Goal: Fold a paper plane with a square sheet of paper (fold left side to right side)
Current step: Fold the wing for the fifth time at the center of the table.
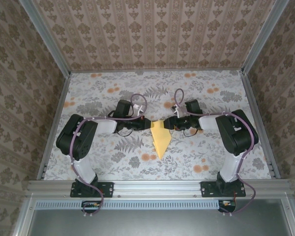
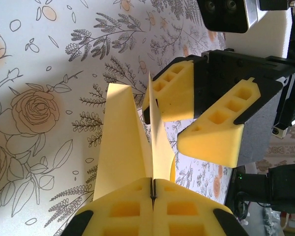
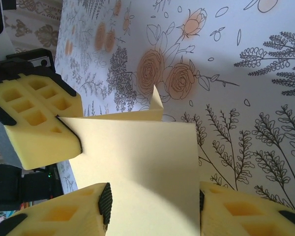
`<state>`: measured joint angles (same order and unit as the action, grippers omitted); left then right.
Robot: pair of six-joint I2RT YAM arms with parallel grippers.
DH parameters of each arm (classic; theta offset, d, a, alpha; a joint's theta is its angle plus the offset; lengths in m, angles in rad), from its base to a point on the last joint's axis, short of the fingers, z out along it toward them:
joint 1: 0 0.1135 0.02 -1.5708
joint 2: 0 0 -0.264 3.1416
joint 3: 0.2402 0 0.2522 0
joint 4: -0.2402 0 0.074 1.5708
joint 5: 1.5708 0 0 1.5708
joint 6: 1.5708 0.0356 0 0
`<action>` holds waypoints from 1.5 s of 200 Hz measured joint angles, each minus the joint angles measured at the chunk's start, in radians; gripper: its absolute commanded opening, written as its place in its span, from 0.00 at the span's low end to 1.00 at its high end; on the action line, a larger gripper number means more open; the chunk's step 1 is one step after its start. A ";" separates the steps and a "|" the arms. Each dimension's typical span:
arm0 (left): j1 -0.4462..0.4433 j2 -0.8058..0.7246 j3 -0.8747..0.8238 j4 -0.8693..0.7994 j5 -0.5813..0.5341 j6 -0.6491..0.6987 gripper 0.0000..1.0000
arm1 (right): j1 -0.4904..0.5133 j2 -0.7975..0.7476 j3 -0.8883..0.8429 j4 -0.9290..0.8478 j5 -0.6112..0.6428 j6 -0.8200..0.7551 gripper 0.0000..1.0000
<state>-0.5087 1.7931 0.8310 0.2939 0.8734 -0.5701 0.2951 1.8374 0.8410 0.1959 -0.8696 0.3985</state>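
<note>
The paper plane [image 1: 160,140] was plain yellow-orange. The tablecloth [image 1: 113,93] was white with grey ferns, leaves and little orange flowers. The walls [image 1: 152,29] had that beige-and-brown striped floral wallpaper. The foam fingers [image 2: 123,211] were yellow on black backing, the arms [image 1: 81,140] black and white.

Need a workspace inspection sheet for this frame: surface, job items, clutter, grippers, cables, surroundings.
Surface: floral table cover, no damage seen.
Job's things: paper plane, yellow, partly folded, at mid-table, pointed tip toward the arm bases.
Clutter: nothing seen.
Grippers: left gripper shut on the plane's raised fold; right gripper open, fingers either side of a flap.
Cables: purple cables looped along both arms, clear of the paper.
Surroundings: patterned walls; aluminium rail at the near edge.
</note>
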 measured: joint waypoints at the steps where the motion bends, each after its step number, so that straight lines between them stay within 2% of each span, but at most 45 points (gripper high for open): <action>1: 0.000 0.000 0.000 0.000 0.000 0.000 0.00 | 0.000 0.000 0.000 -0.001 0.000 -0.002 0.44; 22: 0.001 0.011 0.000 0.001 0.002 0.003 0.00 | 0.000 -0.017 0.000 -0.024 0.000 -0.008 0.38; 56: 0.006 0.029 0.000 0.005 0.003 0.006 0.00 | 0.000 -0.050 0.000 -0.059 0.001 -0.018 0.34; 90: 0.007 0.043 0.000 0.006 0.003 0.007 0.01 | 0.000 -0.058 0.002 -0.088 0.001 -0.033 0.21; 110: 0.007 0.047 0.000 0.007 0.006 0.007 0.11 | 0.000 -0.058 0.002 -0.108 0.003 -0.034 0.11; 134: 0.007 0.047 0.002 0.009 0.010 0.016 0.32 | 0.000 -0.066 0.003 -0.138 0.020 -0.032 0.02; 151: 0.007 0.047 0.009 0.001 0.008 0.031 0.50 | 0.000 -0.079 0.006 -0.166 0.040 -0.029 0.00; 164: 0.008 0.044 0.020 -0.023 -0.006 0.050 0.58 | 0.000 -0.090 0.007 -0.186 0.058 -0.026 0.00; 192: 0.020 -0.003 0.035 -0.116 -0.075 0.095 0.70 | 0.000 -0.116 0.009 -0.230 0.102 0.003 0.00; 242: 0.009 -0.239 0.044 -0.312 -0.288 0.205 0.71 | 0.013 -0.136 0.033 -0.301 0.179 0.084 0.00; 266: -0.053 -0.342 0.044 -0.406 -0.391 0.251 0.72 | 0.035 -0.136 0.077 -0.346 0.221 0.115 0.00; 300: -0.194 -0.441 0.034 -0.502 -0.507 0.274 0.73 | 0.074 -0.122 0.140 -0.372 0.275 0.174 0.00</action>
<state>-0.7029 1.3521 0.8646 -0.2081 0.3668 -0.2966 0.3687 1.7149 0.9810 -0.1761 -0.5949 0.5720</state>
